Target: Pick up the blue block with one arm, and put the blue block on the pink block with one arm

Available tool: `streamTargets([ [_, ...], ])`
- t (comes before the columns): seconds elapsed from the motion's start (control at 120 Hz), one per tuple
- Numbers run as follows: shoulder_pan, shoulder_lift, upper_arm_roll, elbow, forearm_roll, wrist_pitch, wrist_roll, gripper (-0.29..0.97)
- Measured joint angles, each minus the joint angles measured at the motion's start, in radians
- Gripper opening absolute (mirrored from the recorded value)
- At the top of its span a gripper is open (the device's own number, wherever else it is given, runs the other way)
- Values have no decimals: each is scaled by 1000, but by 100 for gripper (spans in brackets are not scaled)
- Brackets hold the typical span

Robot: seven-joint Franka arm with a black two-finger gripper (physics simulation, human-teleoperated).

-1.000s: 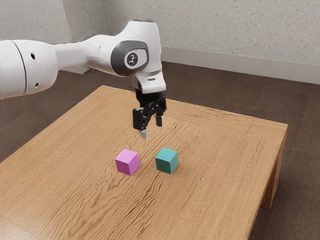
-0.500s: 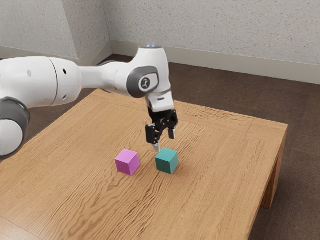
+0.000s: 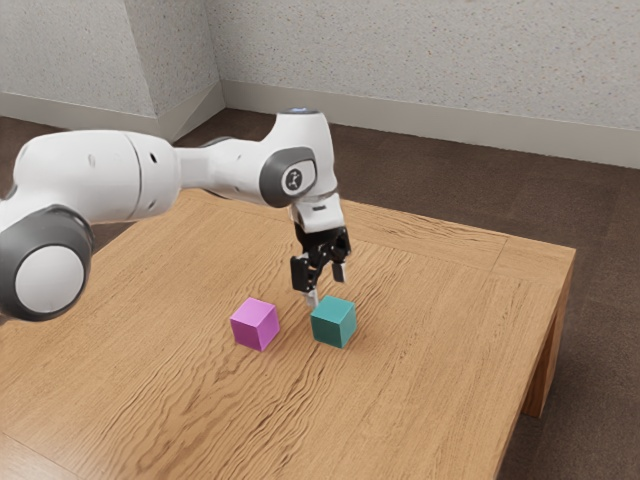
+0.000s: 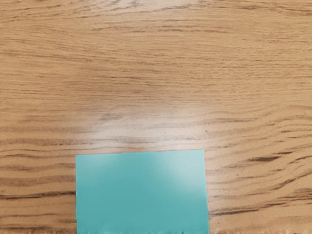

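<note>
- The gripper (image 3: 325, 287) points down at the table (image 3: 450, 340) with its fingers spread apart and nothing between them.
- It hangs just above the blue block (image 3: 333, 322), over the block's far top edge; whether a fingertip touches the block cannot be told.
- The blue block sits flat on the table, near the middle, teal in colour.
- The pink block (image 3: 255, 324) rests on the table just beside it, toward the exterior view's left, with a small gap between them.
- In the wrist view the blue block (image 4: 141, 192) lies right under the hand, on bare wood (image 4: 156, 73).
- The arm (image 3: 200, 170) reaches in from the exterior view's left.
</note>
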Motion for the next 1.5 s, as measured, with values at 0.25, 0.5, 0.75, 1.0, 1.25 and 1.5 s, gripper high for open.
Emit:
streamTargets([
  [0.25,-4,41,3,13,0,13,12,68],
  [0.5,-6,83,4,12,0,31,22,68],
  [0.75,-6,107,4,10,0,43,28,60],
  [1.0,-4,83,4,7,31,52,31,31],
  [1.25,16,-90,3,-88,74,54,45,32],
  [1.5,83,-283,-1,-301,68,49,67,33],
])
